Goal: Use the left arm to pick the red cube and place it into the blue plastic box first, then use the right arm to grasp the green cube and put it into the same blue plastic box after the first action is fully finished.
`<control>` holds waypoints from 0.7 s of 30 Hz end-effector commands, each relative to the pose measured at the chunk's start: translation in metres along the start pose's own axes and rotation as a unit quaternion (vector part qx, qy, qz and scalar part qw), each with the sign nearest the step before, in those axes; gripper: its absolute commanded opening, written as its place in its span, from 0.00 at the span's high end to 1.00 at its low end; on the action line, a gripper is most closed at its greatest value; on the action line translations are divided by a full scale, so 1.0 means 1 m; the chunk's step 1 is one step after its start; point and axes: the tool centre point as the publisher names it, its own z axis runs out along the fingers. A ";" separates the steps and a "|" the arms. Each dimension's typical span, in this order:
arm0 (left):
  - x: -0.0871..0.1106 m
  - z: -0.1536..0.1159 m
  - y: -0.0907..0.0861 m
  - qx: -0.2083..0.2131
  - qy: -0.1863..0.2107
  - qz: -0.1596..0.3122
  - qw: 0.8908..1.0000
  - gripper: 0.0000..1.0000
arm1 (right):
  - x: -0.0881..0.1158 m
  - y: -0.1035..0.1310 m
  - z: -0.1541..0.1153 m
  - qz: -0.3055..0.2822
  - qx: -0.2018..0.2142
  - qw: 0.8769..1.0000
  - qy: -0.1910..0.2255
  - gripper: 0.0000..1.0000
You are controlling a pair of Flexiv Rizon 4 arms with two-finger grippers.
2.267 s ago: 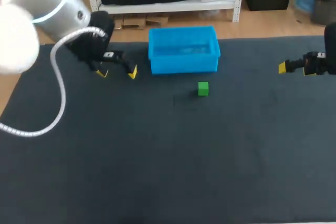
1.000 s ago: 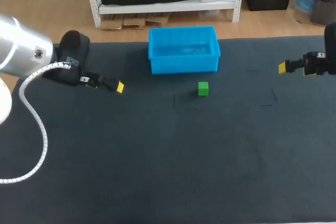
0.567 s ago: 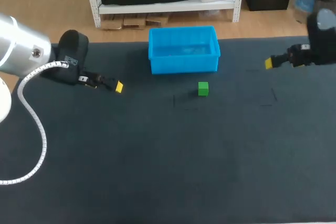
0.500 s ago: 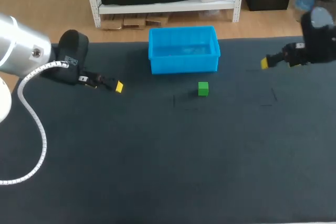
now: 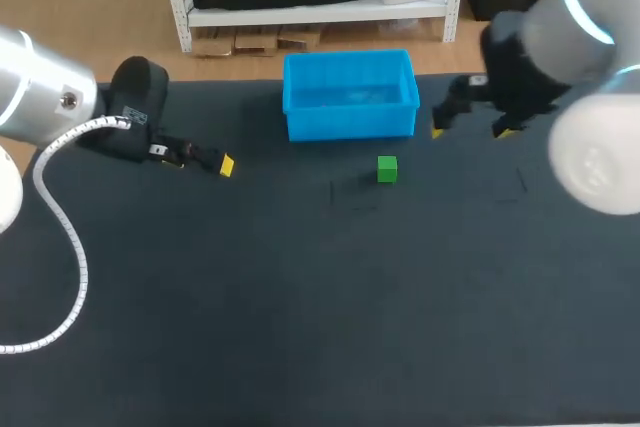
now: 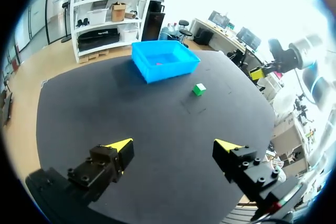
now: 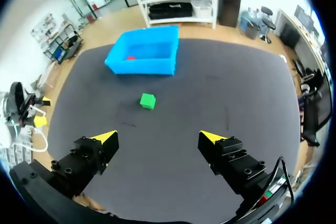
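Container: blue box (image 5: 350, 94), 12 o'clock on the worktop (image 5: 300, 307).
Contents: red cube (image 7: 131, 57); shows in both wrist views, hidden in the head view.
Loose: green cube (image 5: 387, 169), at the box's 5 o'clock.
Arms: left end effector (image 6: 173, 145) and right end effector (image 7: 158, 136), fingers spread, empty.

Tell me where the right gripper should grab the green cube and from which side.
Pinch two opposite side faces, straight down from above. The green cube sits flat on the table, clear of the blue plastic box, with free room on every side for the open right gripper.
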 end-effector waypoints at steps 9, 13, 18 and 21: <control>0.001 -0.001 0.001 0.002 -0.002 0.001 1.000 0.00 | -0.007 0.009 0.018 -0.009 0.052 0.998 0.024 0.00; 0.001 -0.001 0.001 0.002 -0.002 0.001 1.000 0.00 | -0.007 0.009 0.018 -0.009 0.052 0.998 0.024 0.00; 0.001 -0.001 0.001 0.002 -0.002 0.001 1.000 0.00 | -0.007 0.009 0.018 -0.009 0.052 0.998 0.024 0.00; 0.001 -0.001 0.001 0.002 -0.002 0.001 1.000 0.00 | -0.007 0.009 0.018 -0.009 0.052 0.998 0.024 0.00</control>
